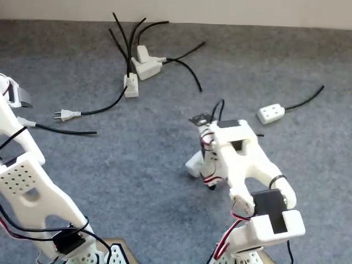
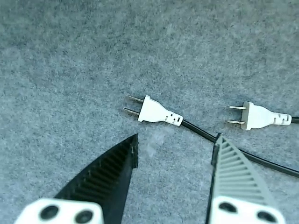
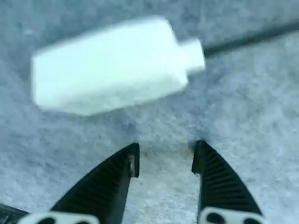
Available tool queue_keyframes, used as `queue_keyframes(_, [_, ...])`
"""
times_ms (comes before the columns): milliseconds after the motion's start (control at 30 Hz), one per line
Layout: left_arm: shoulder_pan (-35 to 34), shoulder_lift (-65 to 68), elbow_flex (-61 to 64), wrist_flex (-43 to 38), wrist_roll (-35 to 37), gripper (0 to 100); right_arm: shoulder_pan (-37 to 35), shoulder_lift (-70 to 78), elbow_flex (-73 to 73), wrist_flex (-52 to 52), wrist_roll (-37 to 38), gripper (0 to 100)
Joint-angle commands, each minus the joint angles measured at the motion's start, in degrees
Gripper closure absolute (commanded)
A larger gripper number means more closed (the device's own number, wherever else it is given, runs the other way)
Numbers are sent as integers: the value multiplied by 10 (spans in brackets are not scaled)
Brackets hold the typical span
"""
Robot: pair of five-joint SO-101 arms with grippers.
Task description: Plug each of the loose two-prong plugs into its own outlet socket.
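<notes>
Released jaws on left gripper, near a white two-prong plug just ahead. Released too on right gripper, beside a white rectangular plastic outlet socket.

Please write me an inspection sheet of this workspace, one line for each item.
Surface: grey felt-like table cover, flat.
Job's things: white two-prong plug and second white plug, both loose, unplugged; white rectangular outlet socket lies apart.
Clutter: white outlet blocks with black cables at the back and on the right.
End effectors: left end effector open, near both plugs; right end effector open, close to a white socket block.
Cables: black cable runs from the first plug.
Surroundings: pale wall behind the table.
</notes>
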Motion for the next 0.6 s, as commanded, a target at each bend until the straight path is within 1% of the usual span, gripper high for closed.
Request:
queue_keyframes(0, [-3, -7, -5, -4, -1, 744, 57, -17, 18, 15, 29, 800])
queue_keyframes(100, [-3, -7, -5, -4, -1, 744, 56, -75, -2, 50, 30, 800])
queue_keyframes(167, [-4, -7, -5, -4, -1, 744, 34, -128, -29, 73, 30, 800])
queue_keyframes(267, [-4, -8, -5, -4, -1, 744, -27, -196, -77, 82, 25, 800])
queue_keyframes(333, [-2, -9, -5, -3, 0, 744, -76, -215, -106, 80, 18, 800])
queue_keyframes(433, [-2, -9, -5, -3, 1, 744, -120, -193, -146, 64, -41, 800])
queue_keyframes(567, [-3, -7, -5, -3, 0, 744, -125, -119, -179, -7, -120, 800])
